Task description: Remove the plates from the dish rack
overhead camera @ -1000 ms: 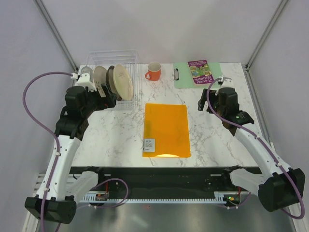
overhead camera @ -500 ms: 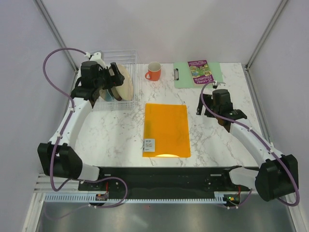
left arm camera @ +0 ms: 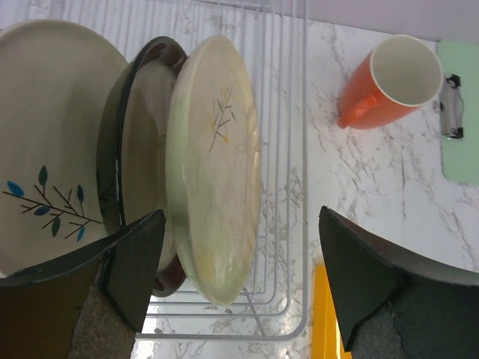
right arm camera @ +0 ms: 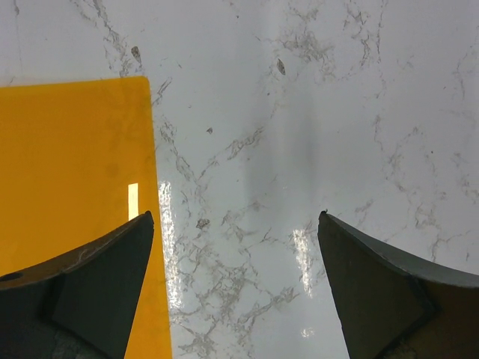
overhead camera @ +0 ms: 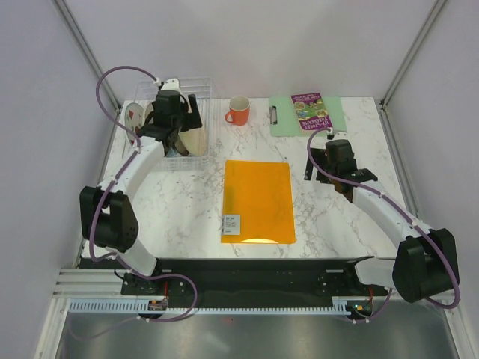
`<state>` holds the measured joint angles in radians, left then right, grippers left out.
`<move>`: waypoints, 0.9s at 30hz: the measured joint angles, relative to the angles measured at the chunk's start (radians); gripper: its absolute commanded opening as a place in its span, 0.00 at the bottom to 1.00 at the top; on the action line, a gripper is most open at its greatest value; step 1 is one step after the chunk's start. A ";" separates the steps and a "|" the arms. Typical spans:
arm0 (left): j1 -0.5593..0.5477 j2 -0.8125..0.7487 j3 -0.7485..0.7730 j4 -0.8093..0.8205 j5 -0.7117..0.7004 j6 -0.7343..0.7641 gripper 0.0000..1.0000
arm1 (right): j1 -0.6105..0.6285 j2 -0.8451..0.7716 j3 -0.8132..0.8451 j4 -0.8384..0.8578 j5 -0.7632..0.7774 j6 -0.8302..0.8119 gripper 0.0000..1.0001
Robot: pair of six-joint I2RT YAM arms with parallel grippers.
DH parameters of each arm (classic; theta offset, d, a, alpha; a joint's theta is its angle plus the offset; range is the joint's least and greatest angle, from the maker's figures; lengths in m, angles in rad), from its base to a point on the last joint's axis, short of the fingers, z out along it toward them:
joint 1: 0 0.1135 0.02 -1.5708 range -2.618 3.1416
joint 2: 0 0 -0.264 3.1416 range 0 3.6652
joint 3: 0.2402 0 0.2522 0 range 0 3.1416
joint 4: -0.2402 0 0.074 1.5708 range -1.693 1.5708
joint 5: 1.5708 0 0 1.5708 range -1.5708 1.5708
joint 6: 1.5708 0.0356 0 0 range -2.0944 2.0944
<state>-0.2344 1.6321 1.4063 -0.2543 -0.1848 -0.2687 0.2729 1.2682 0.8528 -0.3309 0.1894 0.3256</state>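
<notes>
The clear dish rack stands at the table's far left and shows as thin ribs in the left wrist view. Plates stand on edge in it: cream with a twig mark, beige with a maroon rim, cream and pale blue with a sprig. The white plate with red marks shows at the rack's left end. My left gripper is open above the rack, its fingers either side of the twig plate, touching nothing; it also shows in the top view. My right gripper is open and empty over bare marble.
An orange mug stands just right of the rack and shows in the left wrist view. A green clipboard lies at the far right. An orange folder lies mid-table, and its edge shows in the right wrist view.
My left arm has swung from the rack's left side to above the plates, gripper open throughout. My right gripper has come down lower.
</notes>
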 measured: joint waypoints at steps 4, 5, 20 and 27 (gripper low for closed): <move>-0.024 0.025 0.003 0.011 -0.109 0.005 0.89 | 0.000 0.000 -0.001 0.001 0.013 -0.010 0.98; -0.029 0.032 0.004 0.017 -0.131 0.006 0.88 | 0.000 0.000 -0.001 0.001 0.016 -0.012 0.98; -0.058 0.191 0.083 0.023 -0.352 0.038 0.17 | -0.002 0.039 -0.001 0.003 0.029 -0.039 0.98; -0.107 0.212 0.129 0.032 -0.397 0.056 0.02 | -0.005 0.064 -0.001 0.003 0.034 -0.047 0.98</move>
<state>-0.3416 1.8442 1.5352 -0.2226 -0.5819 -0.2127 0.2680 1.3323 0.8520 -0.3283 0.2230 0.2783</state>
